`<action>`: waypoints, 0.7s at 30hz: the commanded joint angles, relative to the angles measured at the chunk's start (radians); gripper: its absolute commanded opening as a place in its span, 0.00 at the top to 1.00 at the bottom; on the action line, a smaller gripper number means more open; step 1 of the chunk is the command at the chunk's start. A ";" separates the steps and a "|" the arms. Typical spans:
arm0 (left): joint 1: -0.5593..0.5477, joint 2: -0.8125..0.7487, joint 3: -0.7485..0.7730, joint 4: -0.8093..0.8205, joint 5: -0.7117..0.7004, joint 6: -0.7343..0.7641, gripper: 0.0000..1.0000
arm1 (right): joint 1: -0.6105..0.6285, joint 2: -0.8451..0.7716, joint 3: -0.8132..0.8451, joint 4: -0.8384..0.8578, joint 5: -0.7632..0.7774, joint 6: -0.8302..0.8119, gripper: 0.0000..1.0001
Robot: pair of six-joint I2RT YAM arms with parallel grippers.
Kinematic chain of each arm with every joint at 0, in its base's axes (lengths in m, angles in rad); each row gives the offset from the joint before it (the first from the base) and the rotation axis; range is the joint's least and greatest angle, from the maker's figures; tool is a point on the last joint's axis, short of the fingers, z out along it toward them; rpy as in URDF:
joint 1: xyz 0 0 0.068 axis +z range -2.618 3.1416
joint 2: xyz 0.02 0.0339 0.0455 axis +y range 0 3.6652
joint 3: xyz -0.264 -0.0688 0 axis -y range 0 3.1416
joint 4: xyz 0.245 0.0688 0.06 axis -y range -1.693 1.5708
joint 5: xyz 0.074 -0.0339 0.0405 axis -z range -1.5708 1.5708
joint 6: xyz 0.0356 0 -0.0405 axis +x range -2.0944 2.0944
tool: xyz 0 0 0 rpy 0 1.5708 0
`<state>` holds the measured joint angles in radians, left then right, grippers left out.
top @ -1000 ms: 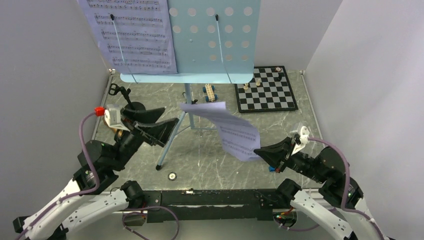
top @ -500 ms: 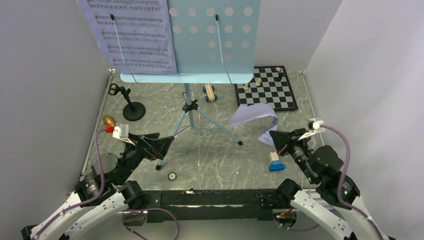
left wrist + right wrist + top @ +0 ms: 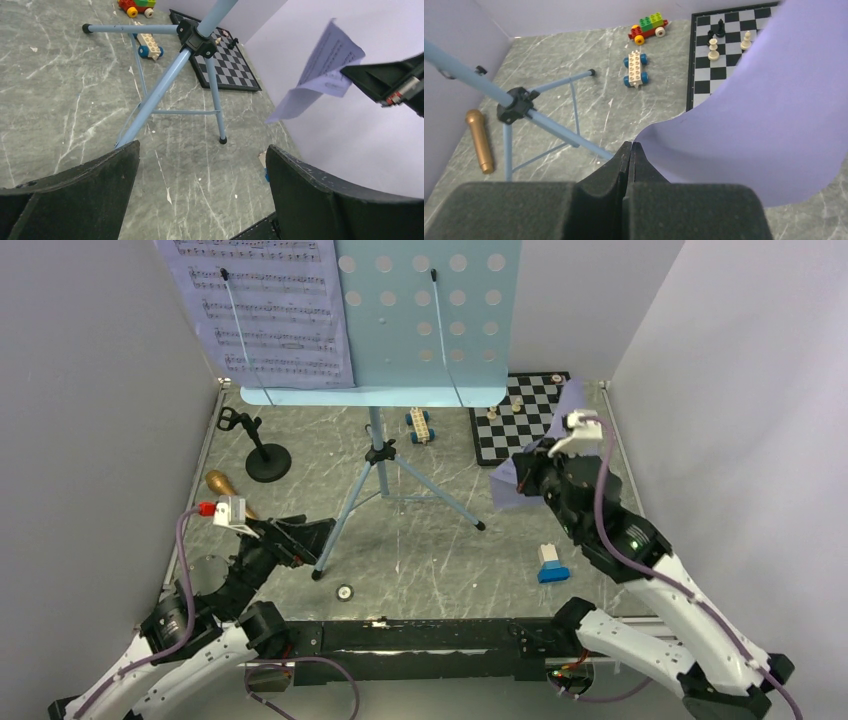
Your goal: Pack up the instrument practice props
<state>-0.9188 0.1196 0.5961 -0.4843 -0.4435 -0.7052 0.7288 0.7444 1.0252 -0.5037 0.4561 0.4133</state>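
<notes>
The light-blue music stand (image 3: 430, 320) stands mid-table on its tripod (image 3: 375, 465), with one white sheet-music page (image 3: 270, 310) clipped on the left of its desk. My right gripper (image 3: 520, 472) is shut on a second page (image 3: 505, 488) and holds it in the air near the chessboard. That page fills the right of the right wrist view (image 3: 764, 115), pinched at the closed tips (image 3: 630, 147). The gold-brown microphone (image 3: 222, 485) lies at far left beside the black mic stand (image 3: 265, 462). My left gripper (image 3: 310, 535) is open and empty by a tripod leg (image 3: 160, 90).
The chessboard (image 3: 535, 430) with a few pieces lies back right. A white wheeled brick piece (image 3: 420, 426) sits behind the tripod, and a colourful toy car (image 3: 649, 26) is further back. A blue-and-white brick (image 3: 550, 562) lies front right. Walls close in left, right and back.
My right arm carried the loose page from the middle right straight back toward the chessboard. My left arm drew back to the near left, uncovering the microphone and mic stand.
</notes>
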 commanded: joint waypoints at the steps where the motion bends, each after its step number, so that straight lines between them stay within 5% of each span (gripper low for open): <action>1: -0.001 -0.028 -0.025 -0.003 -0.017 -0.022 0.01 | -0.093 0.122 0.084 0.077 -0.119 0.000 1.00; 11: -0.001 -0.028 -0.091 0.062 -0.010 -0.012 0.01 | -0.547 0.324 0.140 0.309 -0.664 0.215 1.00; 16: 0.000 0.008 -0.085 0.097 -0.017 0.023 0.01 | -0.652 0.468 0.293 0.398 -0.792 0.275 1.00; 21: 0.000 0.046 -0.077 0.114 -0.027 0.060 0.01 | -0.657 0.517 0.427 0.372 -0.781 0.152 1.00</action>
<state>-0.9188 0.1356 0.4995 -0.4248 -0.4496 -0.6899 0.0727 1.2804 1.3609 -0.2127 -0.2630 0.6304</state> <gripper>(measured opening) 0.993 0.009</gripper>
